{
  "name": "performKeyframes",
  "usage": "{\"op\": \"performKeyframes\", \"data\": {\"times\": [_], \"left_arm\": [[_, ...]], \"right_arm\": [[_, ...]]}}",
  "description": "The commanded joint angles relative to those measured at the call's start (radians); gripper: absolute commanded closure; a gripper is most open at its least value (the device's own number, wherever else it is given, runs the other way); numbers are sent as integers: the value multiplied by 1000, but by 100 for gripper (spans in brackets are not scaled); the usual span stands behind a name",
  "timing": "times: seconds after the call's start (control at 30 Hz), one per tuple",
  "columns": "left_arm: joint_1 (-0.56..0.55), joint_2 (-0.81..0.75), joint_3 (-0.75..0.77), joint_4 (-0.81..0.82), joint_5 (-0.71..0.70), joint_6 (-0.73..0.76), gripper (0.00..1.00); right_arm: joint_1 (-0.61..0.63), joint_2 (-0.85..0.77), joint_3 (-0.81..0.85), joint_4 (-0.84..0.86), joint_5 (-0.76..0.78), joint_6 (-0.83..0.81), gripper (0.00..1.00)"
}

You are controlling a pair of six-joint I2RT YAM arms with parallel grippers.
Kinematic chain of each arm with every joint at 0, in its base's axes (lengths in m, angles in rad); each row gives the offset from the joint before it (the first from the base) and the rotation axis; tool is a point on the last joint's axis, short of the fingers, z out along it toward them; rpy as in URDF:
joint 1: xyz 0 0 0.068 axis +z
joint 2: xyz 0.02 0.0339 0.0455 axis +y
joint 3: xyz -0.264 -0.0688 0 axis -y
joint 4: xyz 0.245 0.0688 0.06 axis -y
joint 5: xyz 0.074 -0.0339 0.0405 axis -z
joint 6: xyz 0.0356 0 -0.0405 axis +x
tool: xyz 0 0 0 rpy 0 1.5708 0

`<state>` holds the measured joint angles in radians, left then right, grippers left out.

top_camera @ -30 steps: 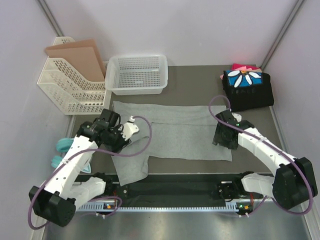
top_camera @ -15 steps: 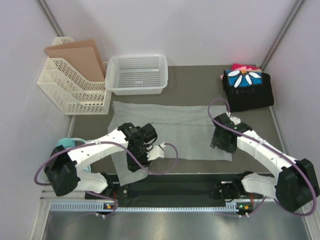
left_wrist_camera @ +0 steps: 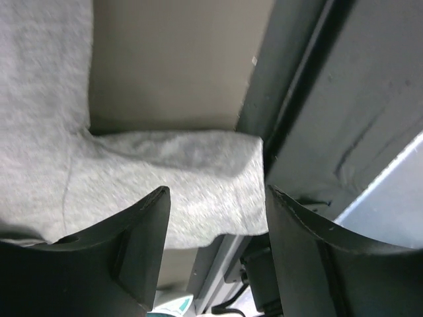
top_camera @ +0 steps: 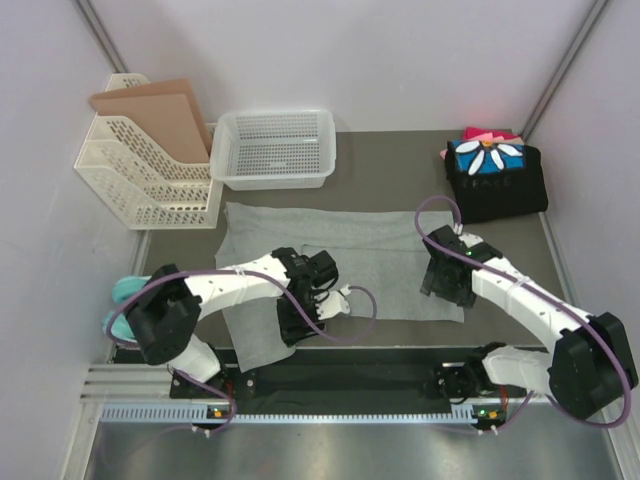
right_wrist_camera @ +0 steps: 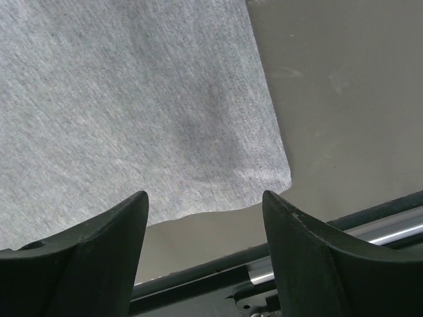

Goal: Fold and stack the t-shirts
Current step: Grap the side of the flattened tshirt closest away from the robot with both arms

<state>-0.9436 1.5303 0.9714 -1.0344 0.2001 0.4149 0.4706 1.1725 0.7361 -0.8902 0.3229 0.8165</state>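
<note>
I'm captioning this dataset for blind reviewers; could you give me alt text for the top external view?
A light grey t-shirt lies spread on the table, with the left gripper over its near sleeve and the right gripper over its near right corner. Folded shirts sit at the far right.

Grey t-shirt (top_camera: 340,262) soft matt knit cloth; basket (top_camera: 276,150) white perforated plastic.

Heather-grey t-shirt (top_camera: 370,245), black shirt (top_camera: 510,200) with white daisy on blue, pink shirts (top_camera: 485,133)
</note>
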Motion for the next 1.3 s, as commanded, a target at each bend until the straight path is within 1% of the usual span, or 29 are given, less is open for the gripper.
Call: {"op": "performKeyframes", "data": {"times": [0.0, 0.17, 0.27, 0.3, 0.4, 0.43, 0.5, 0.53, 0.57, 0.6, 0.63, 0.67, 0.7, 0.73, 0.77, 0.8, 0.87, 0.93, 0.97, 1.0, 1.03, 1.07, 1.1, 1.13, 1.17, 1.27], "left_arm": [[-3, 57, 32, 66, -5, -21, 35], [-3, 94, 29, 91, -14, -28, 35], [-3, 116, 33, 85, -8, -27, 40], [-3, 122, 35, 83, -2, -25, 50], [-3, 157, 47, 79, -8, -31, 67], [-1, 165, 53, 77, -7, -36, 75], [-3, 163, 70, 73, 4, -42, 84], [-3, 154, 75, 71, 5, -45, 91], [-3, 145, 85, 73, 2, -47, 91], [-1, 136, 92, 71, -22, -53, 89], [-1, 113, 98, 66, -33, -53, 69], [2, 96, 110, 65, -48, -56, 57], [3, 74, 116, 62, -69, -71, 47], [8, 26, 124, 57, -88, -79, 44], [23, -1, 131, 56, -99, -88, 35], [34, -28, 132, 53, -106, -105, 30], [75, -110, 98, 50, -111, -105, 25], [95, -188, 52, 54, -149, -78, 24], [101, -215, -12, 60, -228, -58, 25], [103, -281, -51, 71, -281, -19, 25], [103, -317, -122, 86, -322, 7, 25], [103, -352, -152, 89, -379, 33, 25], [103, -413, -177, 89, -395, 80, 25], [103, -436, -207, 83, -398, 100, 25], [103, -447, -209, 38, -371, 107, 25], [103, -446, -230, -1, -326, 123, 27]], "right_arm": [[13, 7, 52, -24, 31, 24, 30], [13, 16, 69, -35, 38, 16, 29], [13, 22, 77, -41, 39, 13, 29], [13, 23, 77, -41, 38, 13, 29], [13, 26, 83, -50, 38, 12, 30], [14, 29, 86, -53, 35, 7, 29], [13, 29, 86, -56, 33, 6, 29], [14, 27, 85, -58, 34, 4, 29], [14, 26, 86, -59, 33, 3, 29], [16, 27, 88, -59, 31, 0, 29], [14, 26, 91, -61, 33, -2, 29], [14, 27, 92, -62, 31, -4, 29], [14, 27, 97, -64, 34, -8, 29], [14, 27, 101, -64, 33, -10, 30], [14, 26, 105, -70, 36, -10, 29], [14, 24, 108, -70, 38, -14, 29], [14, 12, 105, -72, 38, -17, 29], [14, 4, 98, -72, 39, -20, 29], [14, 4, 100, -72, 38, -20, 30], [14, 1, 98, -73, 38, -22, 30], [14, 1, 95, -73, 38, -22, 29], [13, -2, 94, -72, 39, -22, 30], [14, -4, 92, -72, 39, -23, 29], [14, -2, 91, -72, 39, -23, 29], [16, -2, 91, -72, 39, -23, 30], [14, 1, 92, -70, 38, -22, 29]]}}
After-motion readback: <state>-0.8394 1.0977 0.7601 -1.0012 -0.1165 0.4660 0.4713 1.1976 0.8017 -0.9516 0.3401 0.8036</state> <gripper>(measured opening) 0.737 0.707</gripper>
